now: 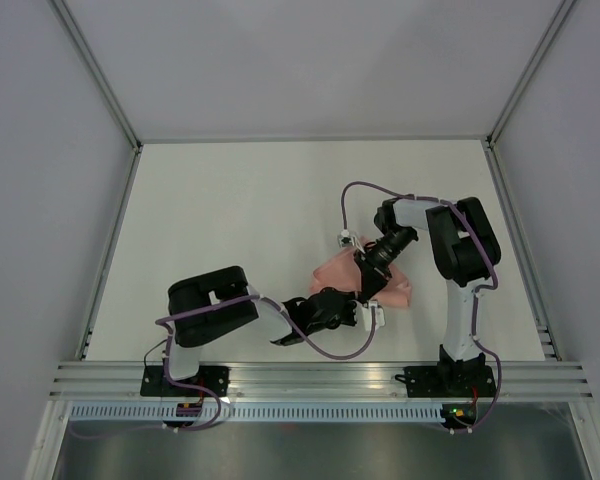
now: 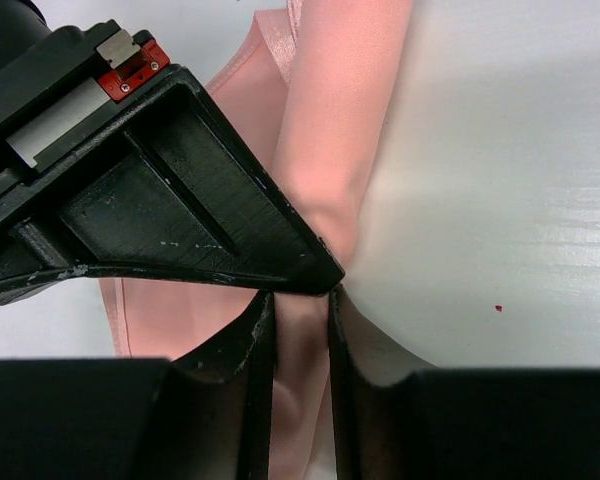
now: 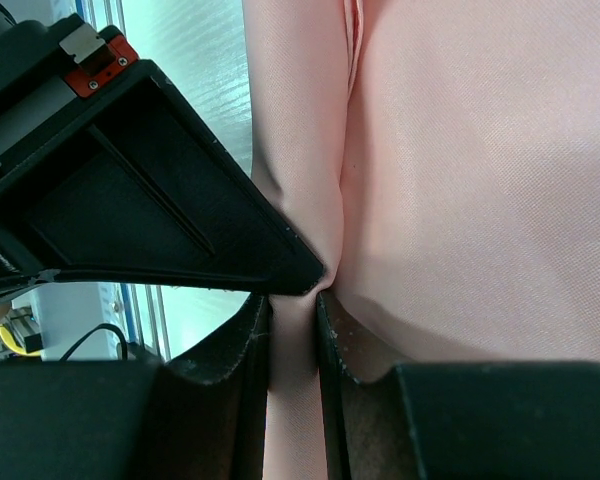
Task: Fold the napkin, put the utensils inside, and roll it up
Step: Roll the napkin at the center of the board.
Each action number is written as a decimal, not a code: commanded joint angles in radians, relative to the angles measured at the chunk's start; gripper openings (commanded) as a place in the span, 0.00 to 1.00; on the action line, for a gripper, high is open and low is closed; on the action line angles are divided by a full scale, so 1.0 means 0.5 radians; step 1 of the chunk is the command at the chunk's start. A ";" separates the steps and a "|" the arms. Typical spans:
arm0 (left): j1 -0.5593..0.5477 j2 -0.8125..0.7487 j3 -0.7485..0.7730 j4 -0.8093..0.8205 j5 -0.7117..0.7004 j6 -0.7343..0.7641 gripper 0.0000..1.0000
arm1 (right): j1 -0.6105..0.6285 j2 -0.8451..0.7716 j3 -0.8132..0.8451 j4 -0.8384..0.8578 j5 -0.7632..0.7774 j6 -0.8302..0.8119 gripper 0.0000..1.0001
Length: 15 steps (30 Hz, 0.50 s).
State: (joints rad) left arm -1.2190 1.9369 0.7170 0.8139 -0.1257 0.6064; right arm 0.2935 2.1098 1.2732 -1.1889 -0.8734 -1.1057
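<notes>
The pale pink napkin is bunched up on the white table, right of centre near the front. My left gripper is shut on a fold of the napkin, pinched between its fingers. My right gripper is shut on a fold of the same cloth right beside it, fingertips almost touching the other gripper. Each wrist view shows the other gripper's black body pressed close. The utensils are not in view.
The white table is bounded by grey walls and metal frame rails at the near edge. A purple cable loops above the right arm.
</notes>
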 commanded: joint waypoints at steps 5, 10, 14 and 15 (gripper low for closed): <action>0.060 0.053 0.017 -0.514 0.242 -0.243 0.02 | -0.041 0.070 0.068 0.132 0.167 -0.175 0.14; 0.158 0.019 0.094 -0.692 0.429 -0.393 0.02 | -0.081 -0.041 0.074 0.147 0.167 -0.166 0.36; 0.220 0.004 0.109 -0.778 0.543 -0.482 0.02 | -0.136 -0.142 0.089 0.212 0.179 -0.084 0.47; 0.232 0.004 0.127 -0.808 0.564 -0.501 0.02 | -0.145 -0.194 0.086 0.248 0.179 -0.047 0.50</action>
State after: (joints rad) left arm -1.1267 1.9202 0.7979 0.6537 0.0692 0.4690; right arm 0.2512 2.0796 1.2911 -1.2049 -0.8455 -1.1091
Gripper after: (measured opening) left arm 0.258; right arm 0.478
